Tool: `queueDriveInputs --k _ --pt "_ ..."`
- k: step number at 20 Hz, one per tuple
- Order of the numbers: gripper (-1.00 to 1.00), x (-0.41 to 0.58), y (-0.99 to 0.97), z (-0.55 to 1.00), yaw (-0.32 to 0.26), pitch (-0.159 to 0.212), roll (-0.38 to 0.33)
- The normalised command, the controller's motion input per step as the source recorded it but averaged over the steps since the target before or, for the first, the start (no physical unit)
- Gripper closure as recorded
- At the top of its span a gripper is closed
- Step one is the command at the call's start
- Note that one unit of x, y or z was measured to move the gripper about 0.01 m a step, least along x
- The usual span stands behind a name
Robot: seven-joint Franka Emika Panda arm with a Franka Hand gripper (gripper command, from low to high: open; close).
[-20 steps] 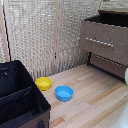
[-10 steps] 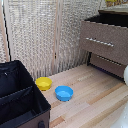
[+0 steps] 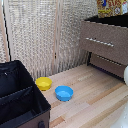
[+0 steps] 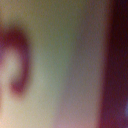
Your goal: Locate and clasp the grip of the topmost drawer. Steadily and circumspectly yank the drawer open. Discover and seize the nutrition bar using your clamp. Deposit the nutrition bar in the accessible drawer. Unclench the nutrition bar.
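The topmost drawer is the wide brown front with a thin silver handle on the dark dresser at the exterior view's right. Its front seems to stand a little forward of the drawer below, and I cannot tell how far it is pulled out. The nutrition bar, in red and yellow print, shows at the top edge above the dresser, cut off by the frame. The wrist view is all blur: a pale yellow-green surface with a dark red curl, very close to the lens. The clamp's fingers show in neither view.
A yellow bowl and a blue bowl sit on the wooden floor in front of a reed screen. A black open box fills the exterior view's lower left. A white rounded part pokes in at the right edge.
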Motion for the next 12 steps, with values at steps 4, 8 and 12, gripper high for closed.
queueDriveInputs --k 4,8,12 --pt "-1.0 0.351 -0.02 0.11 0.009 0.075 -0.006" --pt "-1.0 0.386 0.01 0.11 -0.006 0.119 -0.001" --pt "-1.0 0.51 0.16 0.01 -0.106 0.067 -0.005"
